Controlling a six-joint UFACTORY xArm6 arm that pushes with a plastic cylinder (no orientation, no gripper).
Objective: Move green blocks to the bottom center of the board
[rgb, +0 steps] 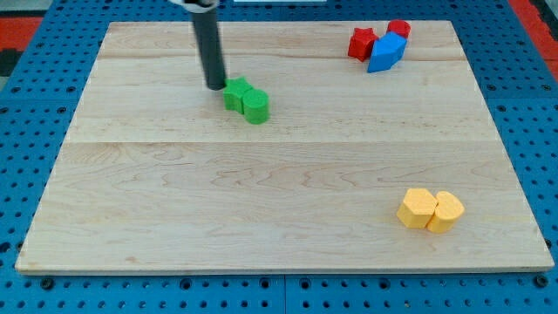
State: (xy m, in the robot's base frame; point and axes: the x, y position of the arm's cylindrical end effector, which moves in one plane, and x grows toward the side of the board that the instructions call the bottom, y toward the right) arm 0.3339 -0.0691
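My tip [216,86], the lower end of the straight dark rod, which carries no jaws and grasps nothing, is set against the upper-left side of the green star-shaped block [234,94]. That block touches a green cylinder block [255,107]; the pair's long axis runs from upper left to lower right, above and left of the centre of the pale wooden board [279,209].

Counted:
- Two green blocks.
- Two red blocks [363,43] and one blue block [385,52], clustered far to the green pair's upper right.
- Two yellow blocks [431,209], touching, far to its lower right.

Bare board lies below the pair.
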